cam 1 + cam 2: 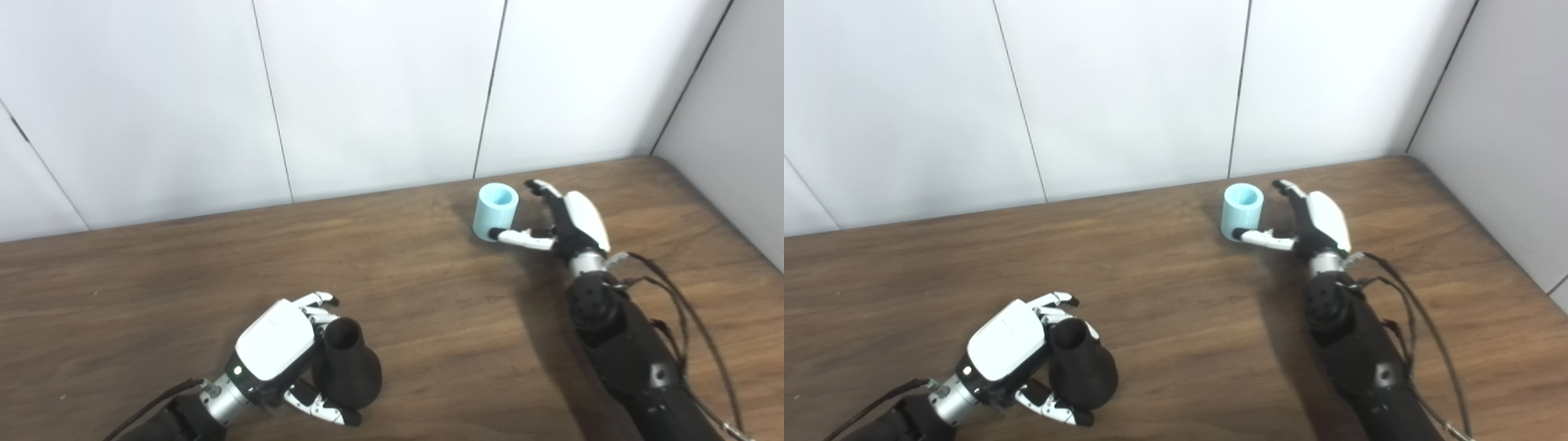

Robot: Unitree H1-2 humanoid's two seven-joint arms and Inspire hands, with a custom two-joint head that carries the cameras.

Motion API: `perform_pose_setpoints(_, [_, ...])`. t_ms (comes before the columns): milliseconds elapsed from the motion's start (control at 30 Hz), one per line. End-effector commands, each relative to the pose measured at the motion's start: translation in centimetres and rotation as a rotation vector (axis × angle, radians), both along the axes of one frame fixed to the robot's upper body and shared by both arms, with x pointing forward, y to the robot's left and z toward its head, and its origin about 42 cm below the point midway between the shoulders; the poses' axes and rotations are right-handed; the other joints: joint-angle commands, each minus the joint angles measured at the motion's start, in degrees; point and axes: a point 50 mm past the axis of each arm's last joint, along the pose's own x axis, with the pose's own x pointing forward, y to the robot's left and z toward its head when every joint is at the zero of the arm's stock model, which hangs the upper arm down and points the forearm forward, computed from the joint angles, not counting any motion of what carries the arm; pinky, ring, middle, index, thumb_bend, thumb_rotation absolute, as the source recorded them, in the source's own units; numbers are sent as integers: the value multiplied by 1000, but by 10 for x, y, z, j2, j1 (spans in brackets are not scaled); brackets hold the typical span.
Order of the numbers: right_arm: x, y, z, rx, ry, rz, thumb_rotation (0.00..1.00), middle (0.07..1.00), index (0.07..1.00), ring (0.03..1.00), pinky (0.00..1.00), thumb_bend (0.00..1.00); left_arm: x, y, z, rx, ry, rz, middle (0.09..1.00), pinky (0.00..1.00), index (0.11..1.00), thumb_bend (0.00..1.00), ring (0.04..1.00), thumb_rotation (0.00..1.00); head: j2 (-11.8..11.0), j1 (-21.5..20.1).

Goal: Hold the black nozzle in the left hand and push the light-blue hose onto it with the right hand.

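The black nozzle (348, 367) stands upright on the wooden table (429, 306) near the front left, narrow end up. My left hand (278, 346) cups it from the left: fingers spread behind the neck, thumb (324, 411) low in front of the wide base, not visibly clamped. The light-blue hose (495, 211), a short open tube, stands upright at the back right. My right hand (566, 223) is open beside it, thumb (520, 237) touching the tube's lower front and fingers reaching past its right side without closing.
White wall panels (380, 92) rise directly behind the table's back edge, close to the hose. A grey side wall (735, 135) bounds the right. Loose black cables (680, 306) run along my right forearm. Bare wood lies between the two hands.
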Motion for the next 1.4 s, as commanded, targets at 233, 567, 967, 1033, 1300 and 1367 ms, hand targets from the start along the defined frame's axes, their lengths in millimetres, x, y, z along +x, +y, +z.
perform_pose_setpoints(233, [-5, -24, 57, -5, -138, -25, 453, 898, 901, 861, 738, 1000, -89, 24, -106, 308, 286, -60, 433, 748, 522, 516, 499, 0, -2, -1])
perform_pose_setpoints(567, [-6, -13, 63, 84, -165, -3, 458, 865, 917, 795, 650, 1000, -88, 22, -108, 300, 285, -60, 431, 745, 521, 516, 499, 0, -2, 2])
perform_pose_setpoints(967, [5, -6, 31, 179, -136, 50, 444, 836, 878, 822, 745, 1000, -90, 20, -104, 299, 283, -64, 431, 738, 521, 517, 500, 0, -1, 5])
perform_pose_setpoints(1033, [8, -5, 29, 168, -133, 57, 452, 834, 873, 822, 749, 1000, -90, 19, -103, 302, 279, -65, 432, 733, 520, 517, 498, 0, 0, 6])
perform_pose_setpoints(1300, [12, 1, 20, 244, -153, 108, 501, 851, 867, 836, 772, 1000, -92, 19, -103, 281, 276, -68, 432, 721, 518, 518, 489, 0, 1, 7])
perform_pose_setpoints(1367, [13, 4, 18, 253, -155, 118, 520, 853, 869, 837, 775, 1000, -92, 18, -102, 280, 279, -69, 430, 721, 518, 518, 488, 0, 2, 8])
